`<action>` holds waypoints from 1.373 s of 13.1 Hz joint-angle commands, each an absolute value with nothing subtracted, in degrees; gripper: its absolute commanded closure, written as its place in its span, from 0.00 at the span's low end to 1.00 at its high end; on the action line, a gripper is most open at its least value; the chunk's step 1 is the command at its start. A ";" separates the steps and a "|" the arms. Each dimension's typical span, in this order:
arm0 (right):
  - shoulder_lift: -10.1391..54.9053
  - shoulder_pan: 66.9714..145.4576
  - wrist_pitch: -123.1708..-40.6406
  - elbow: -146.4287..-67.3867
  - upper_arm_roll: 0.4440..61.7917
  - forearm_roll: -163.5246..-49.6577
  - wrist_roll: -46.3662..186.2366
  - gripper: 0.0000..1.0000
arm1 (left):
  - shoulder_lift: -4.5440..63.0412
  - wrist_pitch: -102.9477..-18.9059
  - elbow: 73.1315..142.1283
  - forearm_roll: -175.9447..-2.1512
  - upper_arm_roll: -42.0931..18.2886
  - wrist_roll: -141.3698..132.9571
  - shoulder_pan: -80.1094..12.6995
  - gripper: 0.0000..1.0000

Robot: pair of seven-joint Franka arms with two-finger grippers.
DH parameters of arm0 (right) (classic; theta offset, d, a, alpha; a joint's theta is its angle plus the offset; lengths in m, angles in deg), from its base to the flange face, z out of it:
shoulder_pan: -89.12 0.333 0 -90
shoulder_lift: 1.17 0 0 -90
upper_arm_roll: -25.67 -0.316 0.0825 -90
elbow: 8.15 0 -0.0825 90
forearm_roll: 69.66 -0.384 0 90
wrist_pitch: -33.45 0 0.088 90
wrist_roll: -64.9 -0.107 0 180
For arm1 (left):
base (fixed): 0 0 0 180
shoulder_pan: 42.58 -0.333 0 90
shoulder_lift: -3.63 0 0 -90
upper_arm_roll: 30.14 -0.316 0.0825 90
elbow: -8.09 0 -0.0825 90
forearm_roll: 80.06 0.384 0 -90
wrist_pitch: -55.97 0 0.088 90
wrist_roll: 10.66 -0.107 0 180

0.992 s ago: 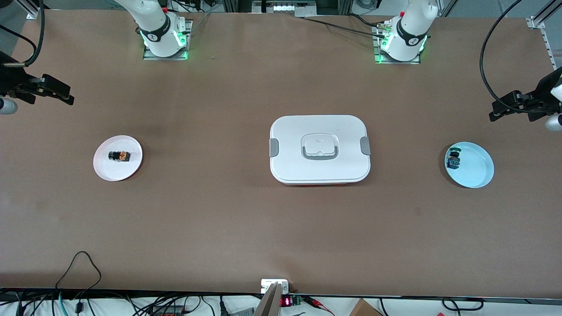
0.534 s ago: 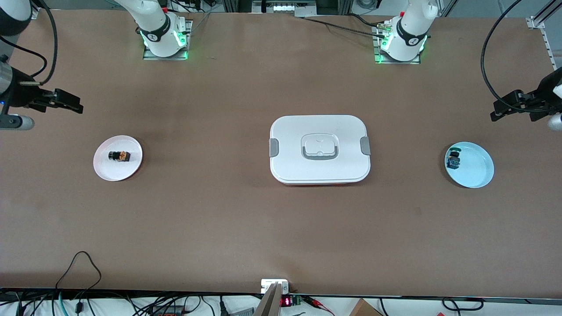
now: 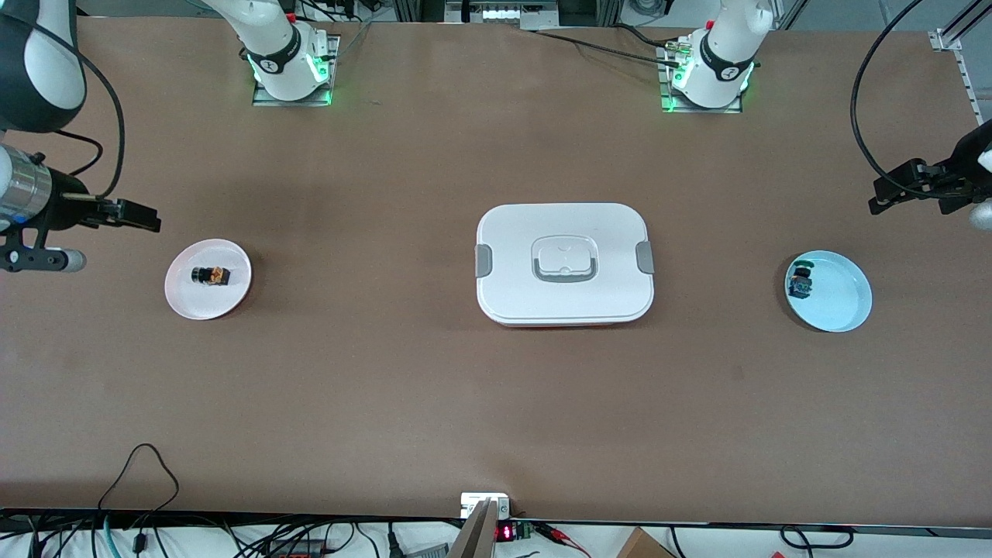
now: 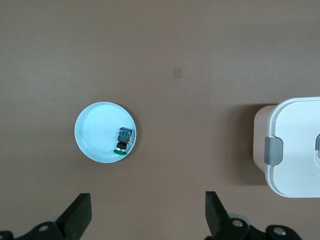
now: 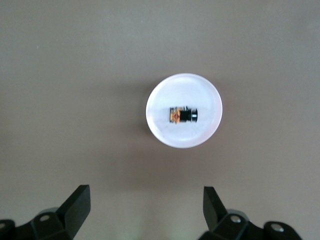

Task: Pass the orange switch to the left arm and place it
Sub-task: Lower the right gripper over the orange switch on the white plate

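The orange switch (image 3: 211, 275) lies on a pale pink plate (image 3: 232, 291) near the right arm's end of the table; it also shows in the right wrist view (image 5: 182, 115). My right gripper (image 3: 139, 217) is open and empty, up in the air over bare table beside that plate; its jaws show wide apart in the right wrist view (image 5: 146, 202). The white box (image 3: 564, 263) stands at the table's middle. My left gripper (image 3: 883, 201) is open and empty over the left arm's end of the table (image 4: 149, 212).
A light blue plate (image 3: 841, 298) holding a small blue-and-green component (image 3: 800, 283) sits near the left arm's end; both show in the left wrist view (image 4: 95, 135). Cables run along the table edge nearest the front camera.
My right gripper has moved in over the table toward the pink plate. The left gripper has barely shifted.
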State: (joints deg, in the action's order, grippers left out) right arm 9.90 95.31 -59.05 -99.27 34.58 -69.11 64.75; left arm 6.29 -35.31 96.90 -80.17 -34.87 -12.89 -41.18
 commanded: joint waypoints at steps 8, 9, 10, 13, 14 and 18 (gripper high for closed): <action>12.98 93.25 -80.41 -113.14 34.28 -67.02 64.99 0.00 | 6.53 -33.59 96.07 -76.63 -34.01 -7.15 -41.17 0.00; 12.98 92.46 -85.07 -116.75 34.28 -67.02 64.99 0.00 | 6.44 -32.89 96.16 -76.89 -33.92 -5.58 -41.17 0.00; 13.42 92.02 -89.55 -119.57 34.28 -67.02 65.95 0.00 | 6.27 -32.62 96.42 -77.07 -33.83 -3.99 -41.17 0.00; 15.88 91.40 -99.43 -125.21 34.28 -67.02 72.20 0.00 | 4.60 -32.18 99.06 -77.07 -32.16 -2.48 -41.70 0.00; 16.32 91.40 -100.74 -126.35 34.28 -67.02 72.20 0.00 | 4.42 -32.18 99.06 -77.07 -32.07 -2.57 -41.87 0.00; 17.73 89.74 -115.59 -133.74 34.28 -67.02 75.35 0.00 | 3.72 -32.88 99.85 -78.03 -32.07 -2.40 -42.84 0.00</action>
